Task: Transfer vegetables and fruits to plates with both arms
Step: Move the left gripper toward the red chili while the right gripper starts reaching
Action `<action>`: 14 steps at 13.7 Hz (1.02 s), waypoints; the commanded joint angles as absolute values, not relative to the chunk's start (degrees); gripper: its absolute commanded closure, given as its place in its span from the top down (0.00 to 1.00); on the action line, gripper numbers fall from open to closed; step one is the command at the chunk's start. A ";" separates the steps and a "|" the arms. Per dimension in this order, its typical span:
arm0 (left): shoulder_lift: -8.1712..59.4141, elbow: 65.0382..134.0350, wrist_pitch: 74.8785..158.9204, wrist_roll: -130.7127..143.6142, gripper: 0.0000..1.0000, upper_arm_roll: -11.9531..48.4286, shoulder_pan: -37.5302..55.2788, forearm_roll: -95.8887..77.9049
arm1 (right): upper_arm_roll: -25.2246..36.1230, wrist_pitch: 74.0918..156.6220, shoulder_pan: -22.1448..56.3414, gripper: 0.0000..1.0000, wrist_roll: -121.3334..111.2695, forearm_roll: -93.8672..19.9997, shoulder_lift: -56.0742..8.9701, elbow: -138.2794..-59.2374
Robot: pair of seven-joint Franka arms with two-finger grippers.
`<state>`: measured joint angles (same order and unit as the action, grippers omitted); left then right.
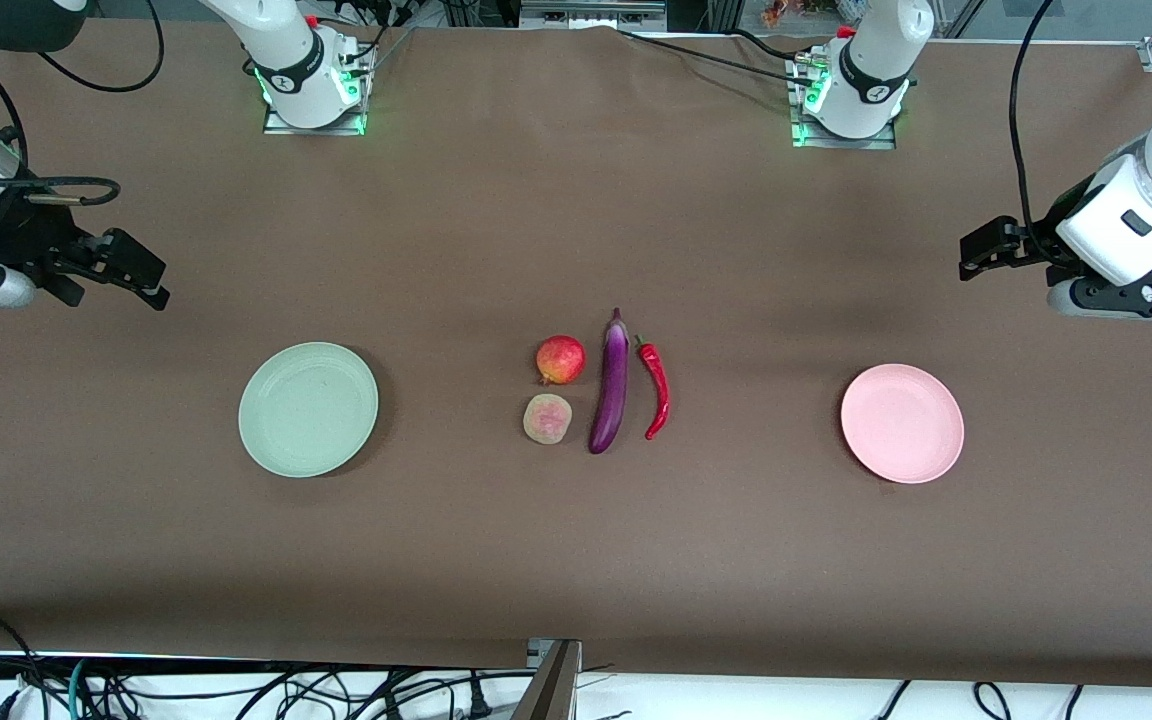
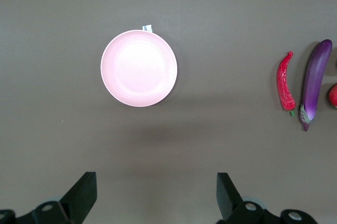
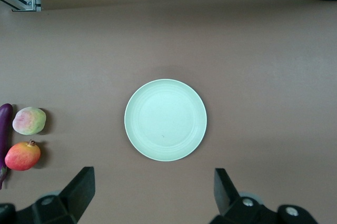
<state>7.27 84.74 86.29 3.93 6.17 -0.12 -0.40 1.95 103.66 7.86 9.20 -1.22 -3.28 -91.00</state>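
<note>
The purple eggplant [image 1: 611,385], red chili [image 1: 655,388], red-yellow fruit [image 1: 560,359] and pale blushed fruit [image 1: 547,418] lie together at the table's middle. The mint green plate [image 1: 308,409] lies toward the right arm's end, the pink plate [image 1: 902,423] toward the left arm's end; both are bare. My left gripper [image 1: 981,250] hangs open and empty over bare cloth at the left arm's end. My right gripper [image 1: 136,272] hangs open and empty at the right arm's end. The left wrist view shows the pink plate [image 2: 139,68], chili [image 2: 285,82] and eggplant [image 2: 314,83]; the right wrist view shows the green plate [image 3: 165,119] and both fruits [image 3: 29,120] [image 3: 22,155].
Brown cloth [image 1: 576,560] covers the table. The arm bases [image 1: 311,75] [image 1: 851,90] stand along the edge farthest from the front camera. Cables [image 1: 236,690] lie below the table's near edge.
</note>
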 commanded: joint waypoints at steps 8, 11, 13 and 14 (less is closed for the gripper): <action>9.57 84.03 82.55 3.69 1.00 6.77 0.00 -1.14 | 1.76 103.54 7.82 1.00 9.67 -1.05 -3.60 -89.91; 13.78 84.46 80.78 3.68 1.00 7.90 2.27 -2.45 | 1.76 103.45 7.82 1.00 9.41 -1.23 -3.60 -89.91; 18.96 84.11 83.30 6.05 1.00 8.52 6.04 -2.72 | 1.50 103.45 8.00 1.00 9.06 -4.54 -4.13 -89.83; 21.68 84.29 87.58 9.46 1.00 8.53 8.15 -2.72 | 1.67 103.45 7.91 1.00 9.23 -5.61 -4.30 -89.39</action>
<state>16.53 85.80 83.95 5.65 8.60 4.61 -2.18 1.79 103.70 7.90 9.19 -3.32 -3.45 -90.97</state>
